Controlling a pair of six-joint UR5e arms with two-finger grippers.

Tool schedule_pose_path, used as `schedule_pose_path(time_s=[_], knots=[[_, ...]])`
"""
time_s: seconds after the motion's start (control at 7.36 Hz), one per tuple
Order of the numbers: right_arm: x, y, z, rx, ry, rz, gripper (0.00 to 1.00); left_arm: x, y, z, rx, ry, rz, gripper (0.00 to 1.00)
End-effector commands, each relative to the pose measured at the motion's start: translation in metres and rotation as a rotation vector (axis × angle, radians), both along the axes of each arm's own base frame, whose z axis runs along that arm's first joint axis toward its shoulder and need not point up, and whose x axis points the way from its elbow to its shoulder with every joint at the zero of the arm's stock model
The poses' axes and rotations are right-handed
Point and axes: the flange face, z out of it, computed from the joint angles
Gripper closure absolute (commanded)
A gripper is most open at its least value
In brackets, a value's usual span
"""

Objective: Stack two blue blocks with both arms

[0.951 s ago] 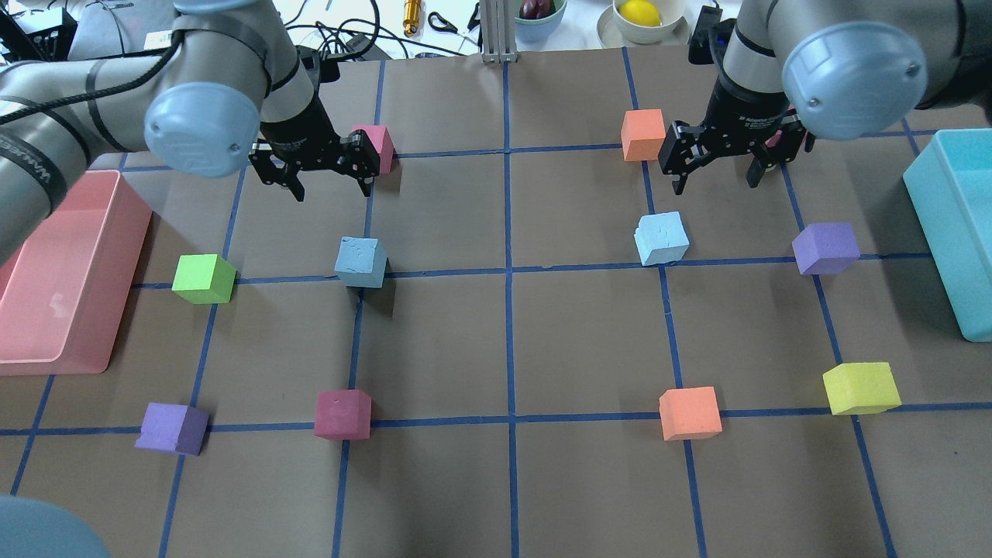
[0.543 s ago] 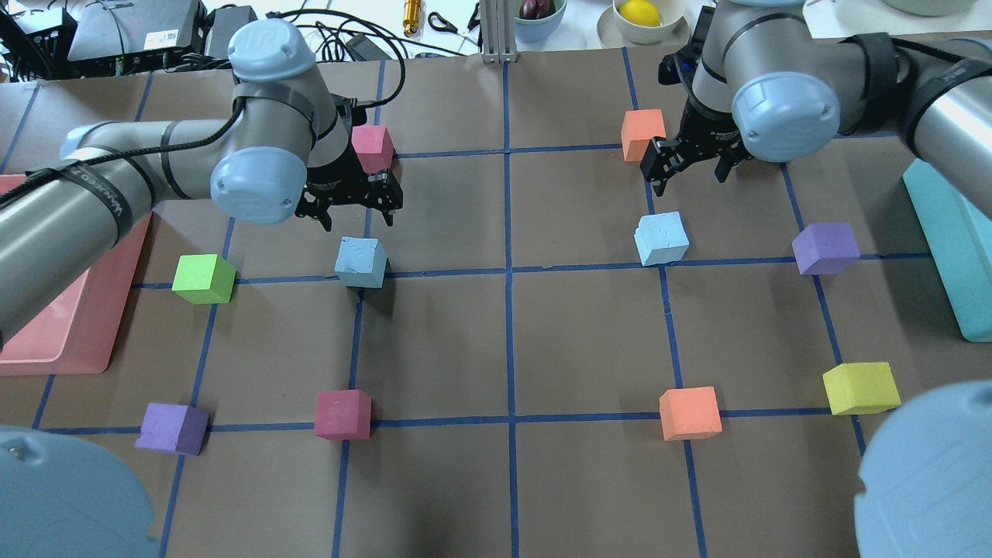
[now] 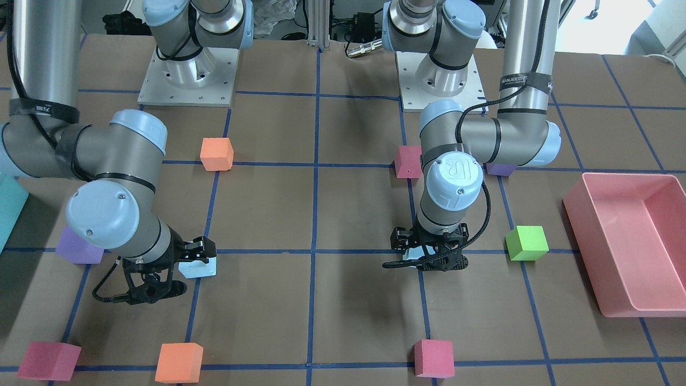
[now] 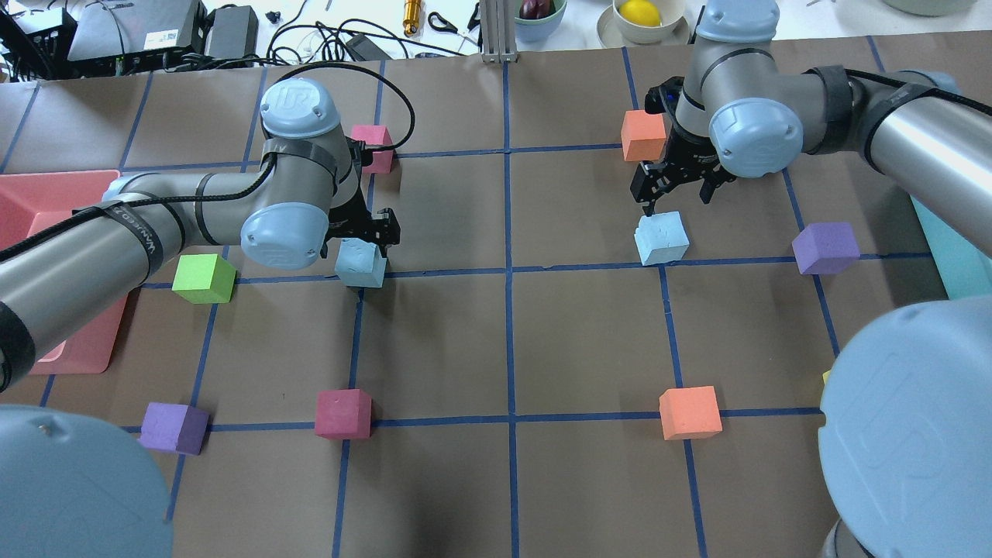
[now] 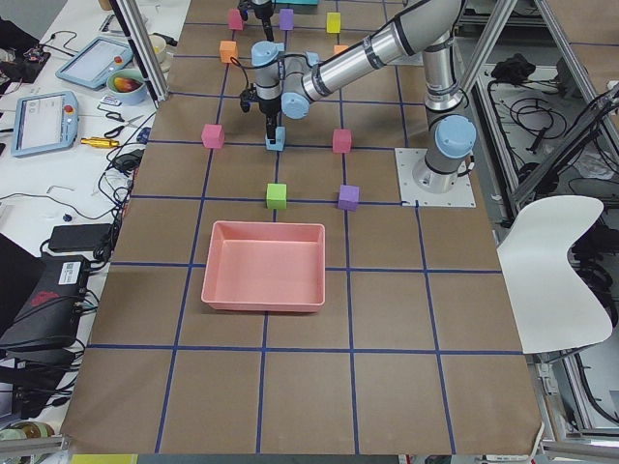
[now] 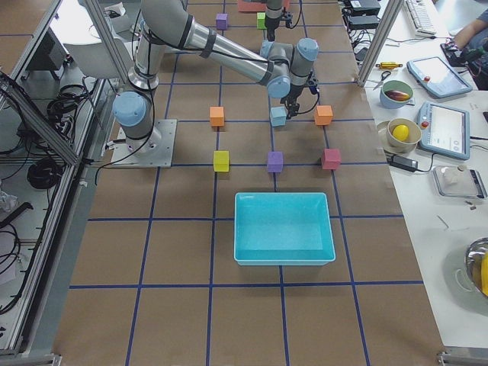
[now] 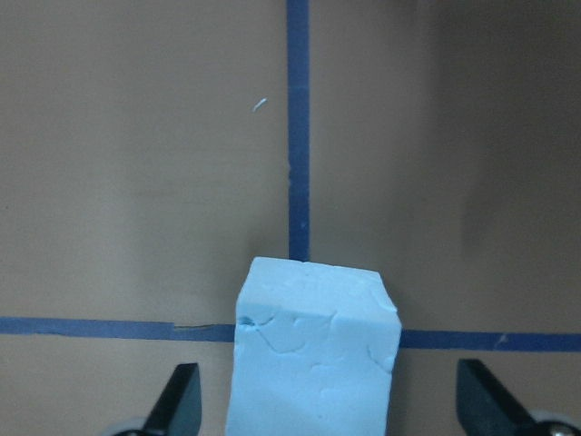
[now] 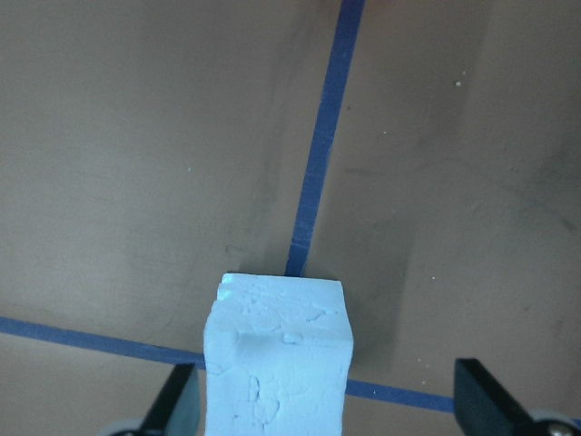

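Overhead, a brown table (image 4: 589,341) gridded with blue tape (image 4: 509,341) is seen, cables (image 4: 333,39) strewn beyond its upper edge. The left blue block (image 7: 313,354) is framed centrally by the wide-spread left fingers (image 7: 179,400), untouched; the right blue block (image 8: 277,354) is set nearer the lower-left one of the wide-spread right fingers (image 8: 177,404).

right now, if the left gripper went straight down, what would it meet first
The blue block beneath the left gripper; its open jaws look set to straddle it, though depth is unclear.

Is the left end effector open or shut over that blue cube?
Open: on the left end effector, both fingertips stand clear of the blue block between them.
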Motion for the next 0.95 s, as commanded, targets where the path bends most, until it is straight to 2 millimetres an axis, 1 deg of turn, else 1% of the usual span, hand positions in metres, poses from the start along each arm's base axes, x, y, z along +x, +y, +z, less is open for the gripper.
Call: schedule_pose_path(time_s=[0.0,0.27,0.41,0.54,0.68,0.81], knots=[[0.003,0.008,-0.017,0.032,-0.031,-0.006,0.0,-0.001,0.002,-0.008,0.007,0.005,0.002,0.0],[0.003,0.02,-0.034,0.062,-0.029,-0.004,0.0,-0.003,0.002,-0.013,0.016,0.029,0.0,0.0],[0.003,0.021,-0.034,0.061,-0.029,-0.006,0.11,-0.003,0.002,-0.013,0.016,0.031,0.0,0.15],[0.003,0.016,-0.031,0.026,-0.027,-0.003,0.65,-0.004,0.003,-0.015,0.02,0.035,-0.003,0.43],[0.003,0.014,-0.029,0.004,-0.027,-0.005,1.0,-0.004,0.002,-0.014,0.017,0.036,-0.003,0.67],[0.003,0.012,-0.024,-0.006,-0.027,-0.005,1.0,-0.004,0.002,-0.013,0.015,0.036,-0.003,0.84]])
